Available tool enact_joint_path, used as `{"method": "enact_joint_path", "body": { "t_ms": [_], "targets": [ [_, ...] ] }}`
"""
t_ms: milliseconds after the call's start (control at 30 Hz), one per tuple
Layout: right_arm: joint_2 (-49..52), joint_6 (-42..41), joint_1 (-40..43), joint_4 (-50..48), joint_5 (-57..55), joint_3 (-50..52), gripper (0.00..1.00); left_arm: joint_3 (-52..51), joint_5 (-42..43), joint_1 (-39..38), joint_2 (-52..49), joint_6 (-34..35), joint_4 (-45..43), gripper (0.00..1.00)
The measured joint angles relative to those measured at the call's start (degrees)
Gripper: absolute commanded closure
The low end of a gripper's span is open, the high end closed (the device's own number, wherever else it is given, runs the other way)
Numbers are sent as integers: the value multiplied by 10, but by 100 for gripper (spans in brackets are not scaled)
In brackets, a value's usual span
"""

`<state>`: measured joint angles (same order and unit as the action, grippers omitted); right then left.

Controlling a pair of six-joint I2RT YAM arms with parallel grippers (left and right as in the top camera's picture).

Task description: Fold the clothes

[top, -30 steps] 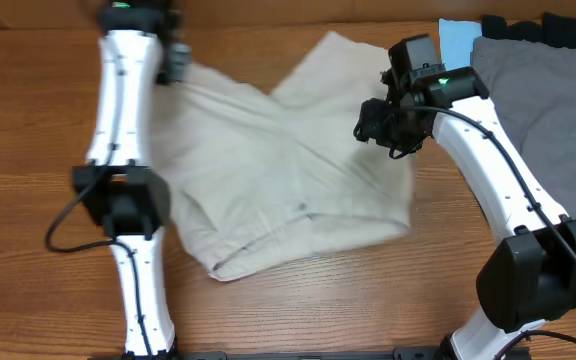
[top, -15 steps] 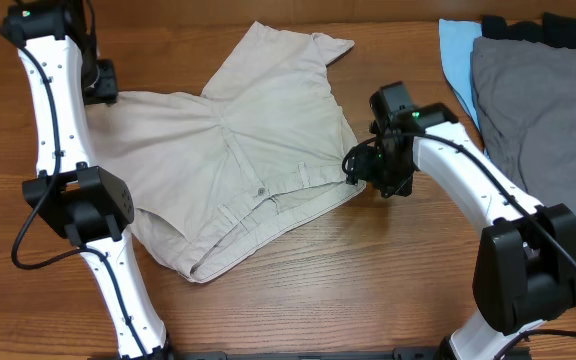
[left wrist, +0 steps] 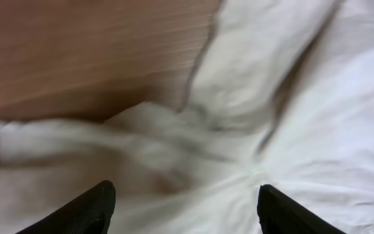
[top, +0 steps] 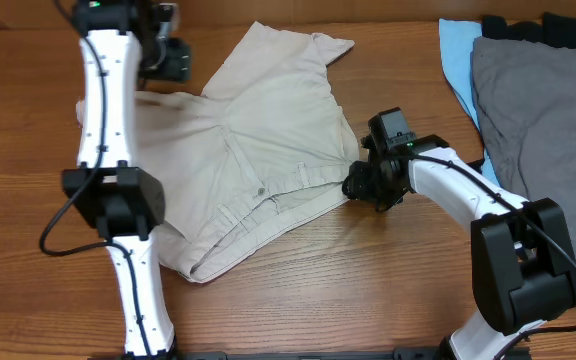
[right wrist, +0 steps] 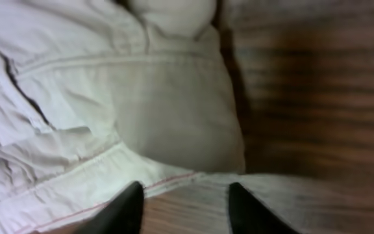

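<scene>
The clothes, a pair of cream shorts [top: 258,140], lie spread out on the wooden table, with the waistband toward the front and one leg pointing to the back. My left gripper [top: 174,62] hovers over their back left part. In the left wrist view its jaws [left wrist: 186,198] stand wide open above the rumpled cloth [left wrist: 317,117] and hold nothing. My right gripper [top: 360,186] is low at the shorts' right edge. In the right wrist view it [right wrist: 186,195] is open, with bare wood between the fingers and the stitched hem [right wrist: 141,110] just ahead of them.
Grey shorts [top: 543,110] lie at the right over a light blue garment [top: 454,50], with a black one [top: 540,28] behind them. The right arm's base [top: 523,270] stands at the front right and the left arm's base [top: 116,200] at the front left, over the shorts' left side.
The shorts were dragged left and spread flat. My left gripper let go of the cloth, opened and swung back to the right. My right gripper dropped to the right hem and its jaws narrowed.
</scene>
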<state>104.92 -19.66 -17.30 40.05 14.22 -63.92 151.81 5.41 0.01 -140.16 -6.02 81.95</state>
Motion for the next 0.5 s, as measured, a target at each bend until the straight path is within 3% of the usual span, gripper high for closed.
{"method": "enact_joint_path", "body": {
  "t_ms": [67,133,500],
  "targets": [
    [0,-2,0,-15,0,0,86,0,4,-18,0,-2,-11,27],
    [0,-7,0,-23,1,0,96,0,7,-32,0,-2,-21,27],
    [-10,-48,16,22,8,1,96,0,11,-49,0,-2,-42,27]
  ]
}}
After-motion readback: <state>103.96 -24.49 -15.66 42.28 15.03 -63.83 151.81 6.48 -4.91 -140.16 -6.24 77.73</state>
